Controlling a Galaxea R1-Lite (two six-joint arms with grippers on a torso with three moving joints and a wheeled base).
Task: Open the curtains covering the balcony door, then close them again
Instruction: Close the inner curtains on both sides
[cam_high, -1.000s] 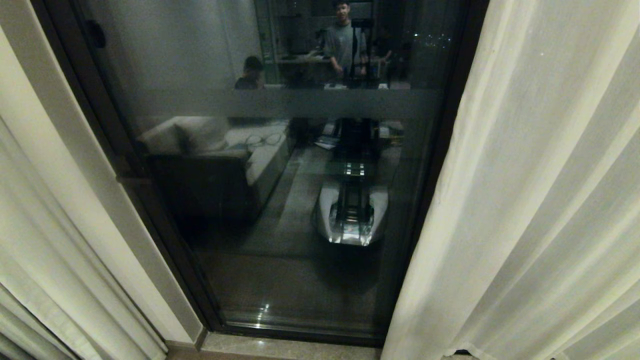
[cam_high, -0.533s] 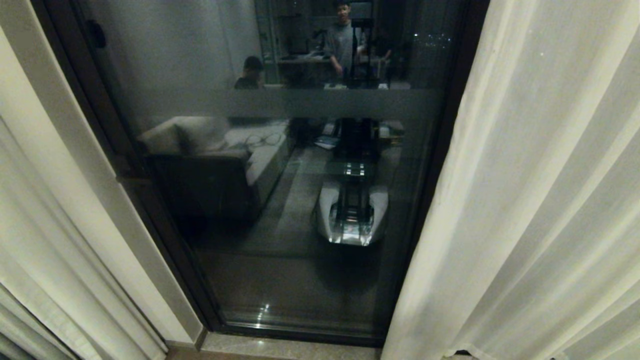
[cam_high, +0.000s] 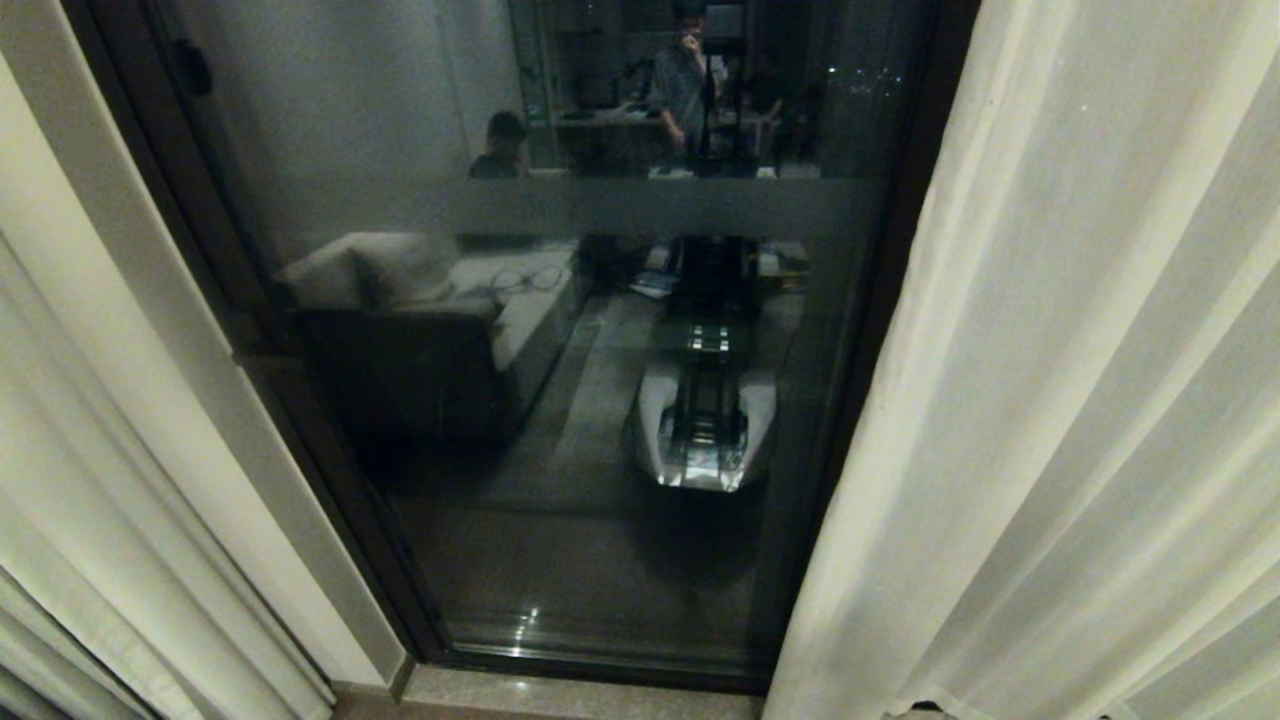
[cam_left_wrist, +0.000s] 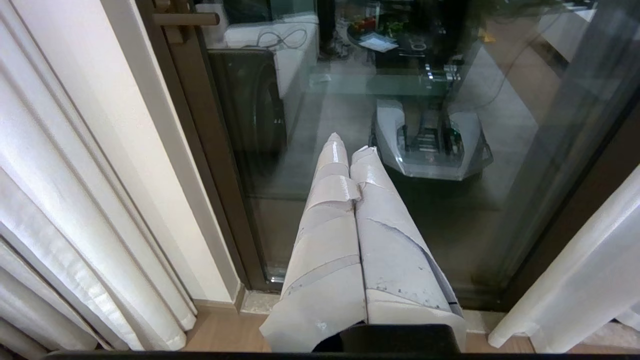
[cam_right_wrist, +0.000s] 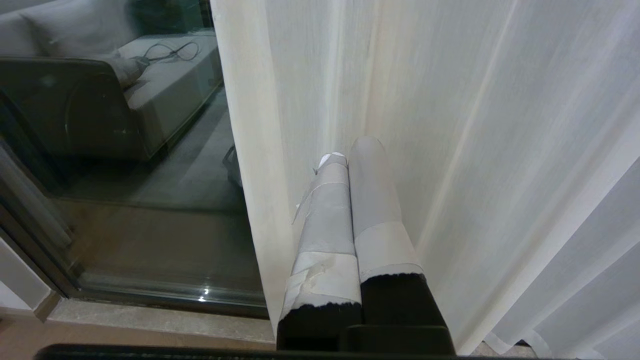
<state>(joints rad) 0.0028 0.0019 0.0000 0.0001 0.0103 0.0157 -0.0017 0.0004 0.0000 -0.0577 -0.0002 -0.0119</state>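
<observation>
The curtains (cam_high: 1080, 400) hang parted, one cream panel filling the right of the head view and the other (cam_high: 80, 480) drawn to the far left, both reaching the floor. Between them the door (cam_high: 560, 520) stands uncovered, its dark frame around glass crossed by a frosted band (cam_high: 650, 205). The glass mirrors a sofa (cam_high: 440, 290), the robot's base (cam_high: 705, 430) and two people (cam_high: 685, 85) behind. The left gripper (cam_left_wrist: 348, 145), fingers pressed together and holding nothing, points at the glass. The right gripper (cam_right_wrist: 350, 150), likewise closed and empty, sits just before the right panel's inner edge.
</observation>
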